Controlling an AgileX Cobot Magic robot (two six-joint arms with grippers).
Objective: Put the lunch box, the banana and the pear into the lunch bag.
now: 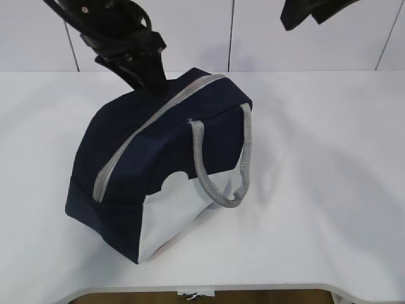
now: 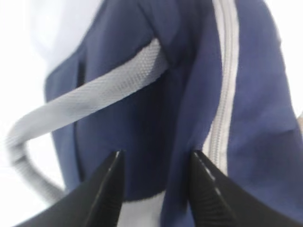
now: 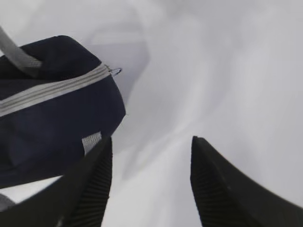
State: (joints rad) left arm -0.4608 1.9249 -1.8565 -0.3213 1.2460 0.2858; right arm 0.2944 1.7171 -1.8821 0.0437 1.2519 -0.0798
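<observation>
Left gripper (image 2: 156,163) sits at the bag's far upper side, behind its crown in the exterior view, with its jaws parted and nothing pinched between them — navy fabric lies just beyond the tips, and I cannot tell whether they brush it. One rope handle (image 2: 90,97) crosses in front of it, slack. The lunch bag (image 1: 136,164) stands in the middle of the table (image 1: 329,190), leaning a little, white end panel toward the camera, its grey zipper (image 1: 155,114) drawn along the top ridge; from here it looks closed. That would explain why no lunch box, banana or pear shows anywhere — my judgement is that they are either inside or out of frame, and the pictures do not settle which. Near handle (image 1: 218,164) droops over the white panel. Right gripper (image 3: 151,179) hangs raised to the bag's right, jaws apart and empty over bare tabletop, the ring pull (image 3: 115,71) visible at the zipper's end nearby.
</observation>
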